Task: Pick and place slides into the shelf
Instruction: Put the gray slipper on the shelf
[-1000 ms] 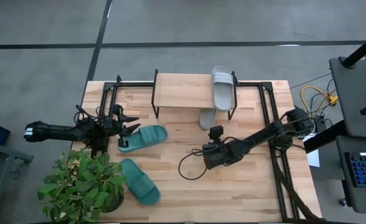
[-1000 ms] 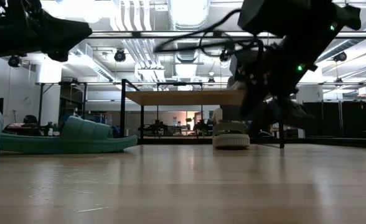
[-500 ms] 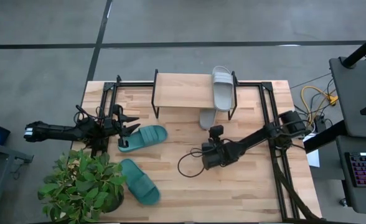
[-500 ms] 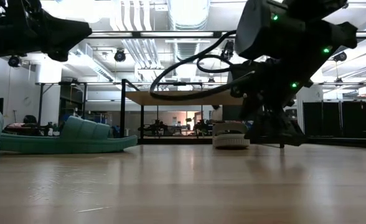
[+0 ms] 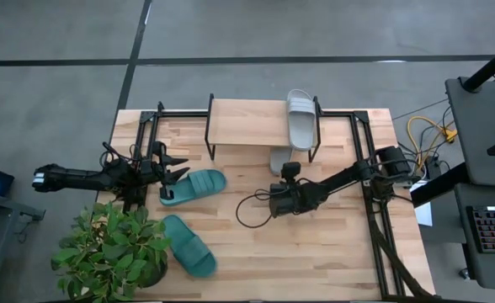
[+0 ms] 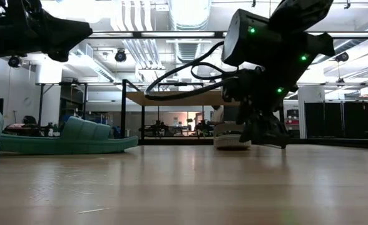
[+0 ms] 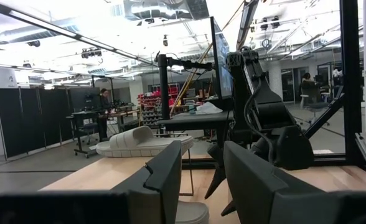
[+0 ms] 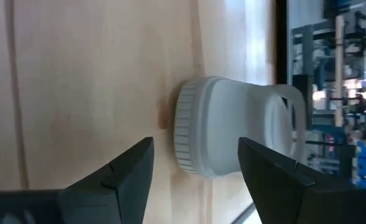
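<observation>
- The right hand (image 5: 274, 200) hangs low over the middle of the counter (image 5: 332, 252), its fingers (image 8: 130, 171) spread apart with nothing between them.
- Its wrist view looks straight at the end of a grey slide (image 8: 233, 127) lying on the counter, apart from the fingertips.
- That grey slide (image 5: 279, 159) sits just beside the near edge of the shelf (image 5: 247, 123), partly under its right end.
- A second grey slide (image 5: 300, 119) lies on top of the shelf at its right end.
- The left hand (image 5: 173, 171) waits at the counter's left side, fingers (image 7: 164, 177) apart and holding nothing.
- A teal slide (image 5: 194, 186) lies just right of the left hand, close to its fingertips.
- The other teal slide (image 5: 188, 245) lies nearer, beside a potted plant (image 5: 113, 248) at the near left corner.
- In the low view the teal slide (image 6: 68, 139) shows at left and the shelf (image 6: 184, 98) stands far behind the right arm.
</observation>
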You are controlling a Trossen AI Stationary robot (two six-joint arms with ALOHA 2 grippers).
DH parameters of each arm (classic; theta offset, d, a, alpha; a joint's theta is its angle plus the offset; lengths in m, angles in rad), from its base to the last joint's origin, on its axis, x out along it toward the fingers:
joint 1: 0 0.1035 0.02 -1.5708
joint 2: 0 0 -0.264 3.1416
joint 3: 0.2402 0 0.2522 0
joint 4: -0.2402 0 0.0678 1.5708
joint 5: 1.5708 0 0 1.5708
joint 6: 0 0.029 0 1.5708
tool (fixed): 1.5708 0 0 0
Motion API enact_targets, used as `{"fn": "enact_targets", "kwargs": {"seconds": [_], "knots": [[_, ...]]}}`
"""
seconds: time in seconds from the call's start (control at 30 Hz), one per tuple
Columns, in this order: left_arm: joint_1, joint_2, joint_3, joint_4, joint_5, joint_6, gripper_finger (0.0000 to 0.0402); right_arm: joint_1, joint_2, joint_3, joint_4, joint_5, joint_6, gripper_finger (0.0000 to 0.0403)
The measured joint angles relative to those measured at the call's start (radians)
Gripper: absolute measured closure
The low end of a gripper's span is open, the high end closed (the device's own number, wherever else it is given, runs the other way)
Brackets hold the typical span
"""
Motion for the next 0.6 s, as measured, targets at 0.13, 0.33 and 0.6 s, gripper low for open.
{"fn": "enact_targets", "kwargs": {"seconds": [0.13,0.33,0.6], "knots": [[0.0,0.0,0.0,0.0,0.0,0.0,0.0294,-0.015,0.0,0.0,0.034,-0.004,-0.017,0.0179],[0.0,0.0,0.0,0.0,0.0,0.0,0.0294,-0.037,0.0,0.0,0.094,-0.037,-0.125,0.0179],[0.0,0.0,0.0,0.0,0.0,0.0,0.0294,-0.073,0.0,0.0,0.098,-0.053,-0.153,0.0179]]}}
